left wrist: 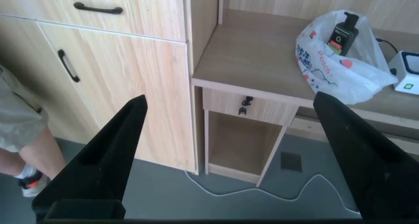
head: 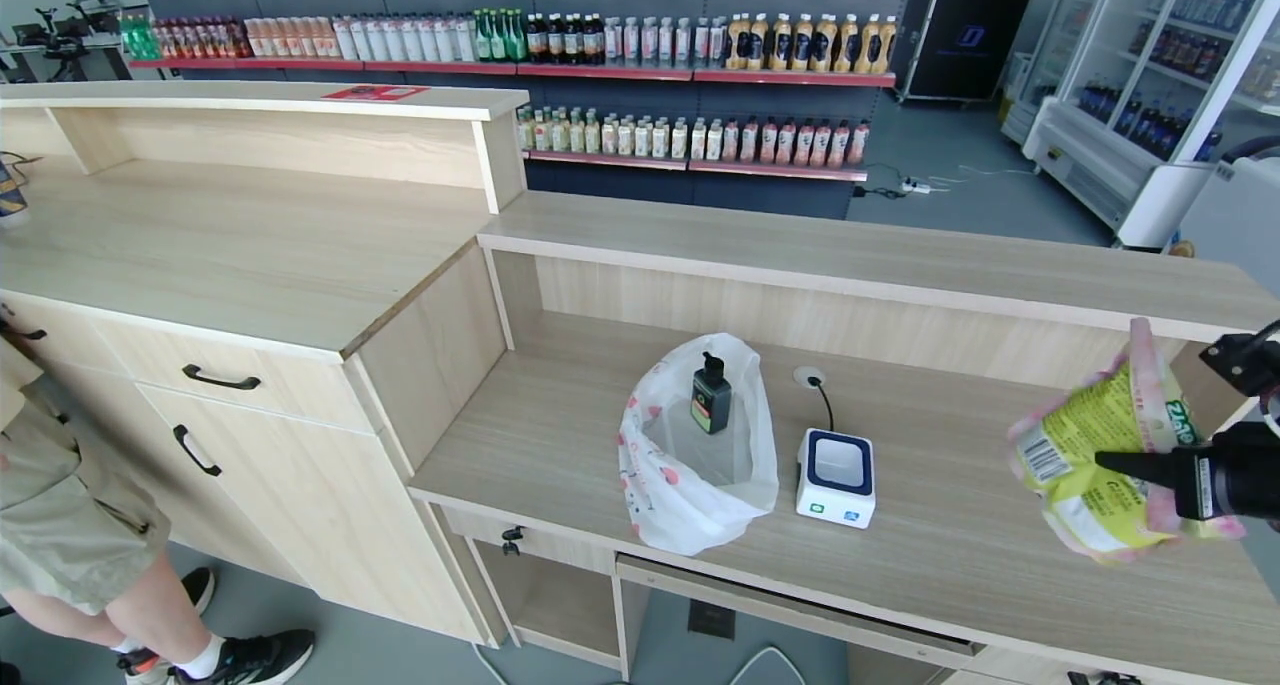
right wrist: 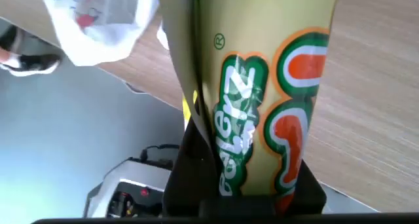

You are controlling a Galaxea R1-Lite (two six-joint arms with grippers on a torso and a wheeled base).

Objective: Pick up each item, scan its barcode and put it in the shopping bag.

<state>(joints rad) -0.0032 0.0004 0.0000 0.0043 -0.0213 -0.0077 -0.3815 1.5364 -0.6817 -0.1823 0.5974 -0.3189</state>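
Note:
My right gripper (head: 1150,468) is shut on a yellow and pink snack bag (head: 1095,460), held above the right end of the counter with its barcode facing left; the bag (right wrist: 262,93) is close up in the right wrist view. A white and blue barcode scanner (head: 837,476) sits on the counter left of the bag. Beside the scanner stands an open white shopping bag (head: 690,455) with a dark pump bottle (head: 711,395) inside. My left gripper (left wrist: 229,158) hangs open above counter height, left of the shopping bag (left wrist: 340,57).
The wooden counter (head: 950,555) has a raised back ledge and a taller cabinet (head: 250,255) at left. A cable (head: 825,400) runs from the scanner to a grommet. A person's legs (head: 90,555) stand at the far left. Drink shelves line the back.

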